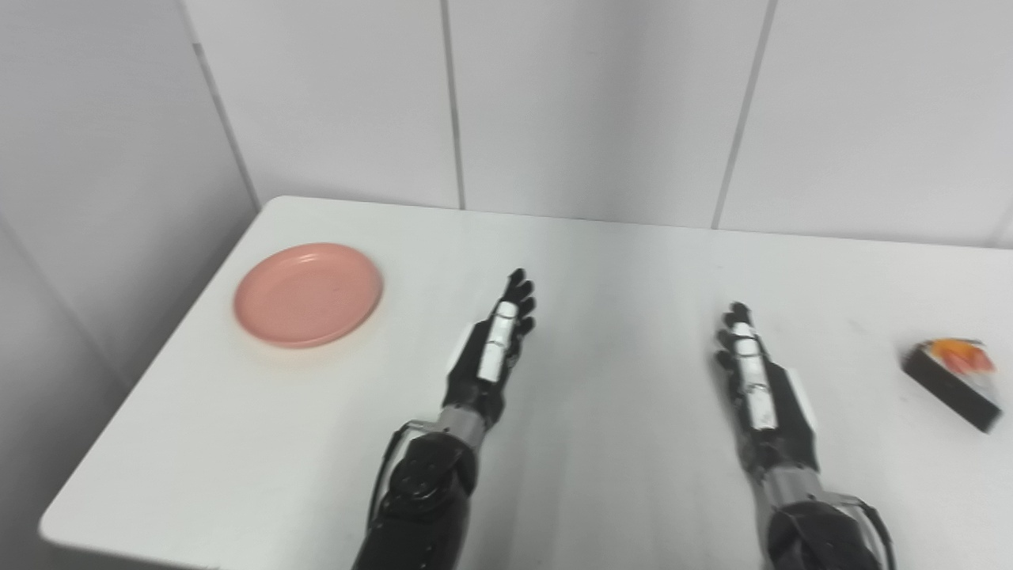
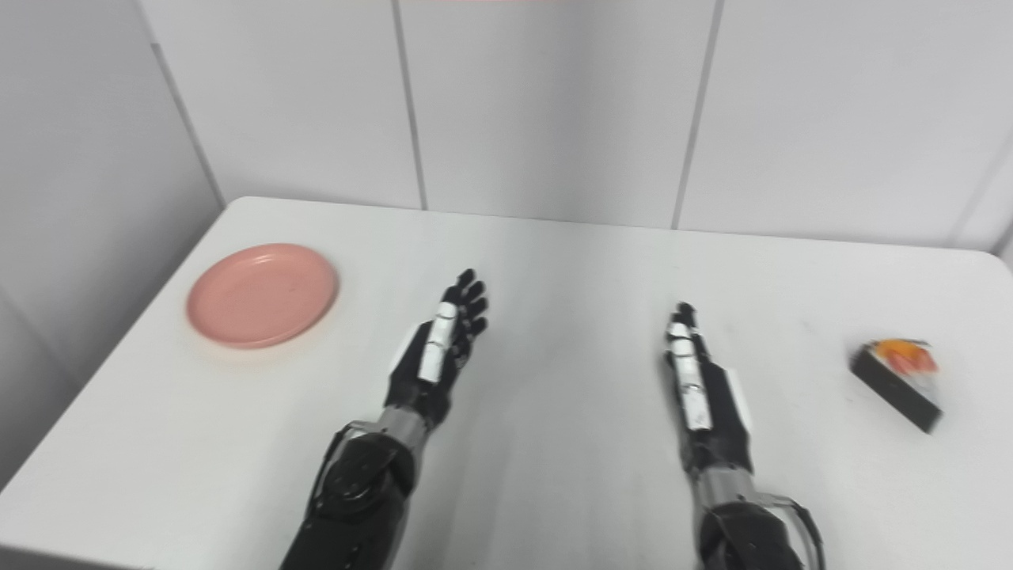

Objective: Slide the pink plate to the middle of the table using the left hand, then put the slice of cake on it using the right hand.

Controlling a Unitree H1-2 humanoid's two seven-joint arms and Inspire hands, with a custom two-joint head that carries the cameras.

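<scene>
Plate (image 1: 308, 294) far left, cake slice (image 1: 954, 381) far right — my left hand (image 1: 495, 344) and right hand (image 1: 756, 378) hover mid-surface (image 1: 617, 269), fingers spread, empty, palms facing each other.

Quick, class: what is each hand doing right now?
Left hand: open, holding nothing.
Right hand: open, holding nothing.

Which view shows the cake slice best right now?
The right eye view: the cake slice sits whole, well inside the frame. In the left eye view it is also whole, but close against the picture's right edge.
</scene>
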